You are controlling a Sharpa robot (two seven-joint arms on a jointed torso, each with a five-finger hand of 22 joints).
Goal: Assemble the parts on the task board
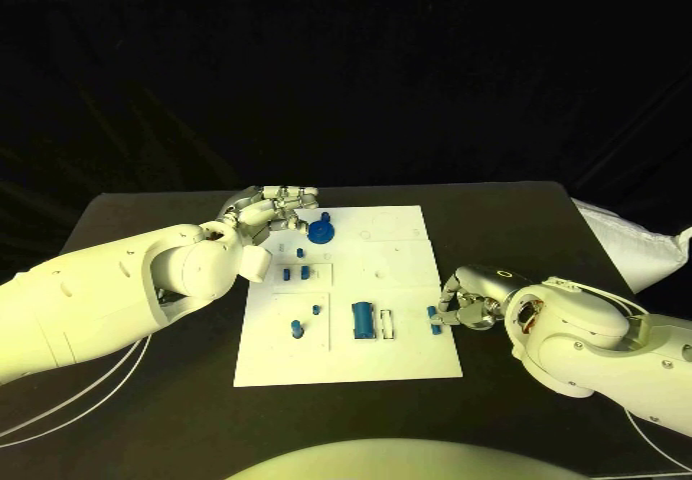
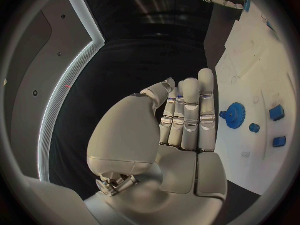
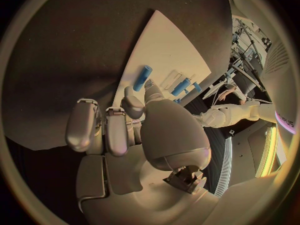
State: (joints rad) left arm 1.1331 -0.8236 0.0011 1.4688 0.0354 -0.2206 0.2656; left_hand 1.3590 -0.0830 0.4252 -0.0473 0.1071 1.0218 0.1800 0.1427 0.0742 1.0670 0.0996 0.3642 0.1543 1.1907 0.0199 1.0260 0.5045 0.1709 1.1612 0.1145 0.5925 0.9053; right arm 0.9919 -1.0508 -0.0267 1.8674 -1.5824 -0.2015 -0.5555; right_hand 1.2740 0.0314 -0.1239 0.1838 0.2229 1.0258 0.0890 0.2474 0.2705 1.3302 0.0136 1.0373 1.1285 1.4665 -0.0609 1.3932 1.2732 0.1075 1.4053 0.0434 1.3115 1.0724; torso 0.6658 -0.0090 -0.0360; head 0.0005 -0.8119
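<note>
The white task board (image 1: 411,250) lies in the middle of the black table. A blue gear (image 1: 320,233) stands near its far left corner, also seen in the left wrist view (image 2: 235,115). My left hand (image 1: 267,210) hovers just left of the gear, fingers (image 2: 187,115) straight and together, holding nothing. My right hand (image 1: 469,300) is at the board's right edge. Its thumb and a fingertip (image 3: 131,99) are at the near end of a blue peg (image 3: 142,78) that sits at that edge (image 1: 433,315).
A blue block (image 1: 361,318) and a white slot piece (image 1: 387,322) sit on the near half of the board. Several small blue pieces (image 1: 296,270) lie along its left side. A white bag (image 1: 635,245) rests at the table's right edge. White cables (image 1: 87,390) run near the left.
</note>
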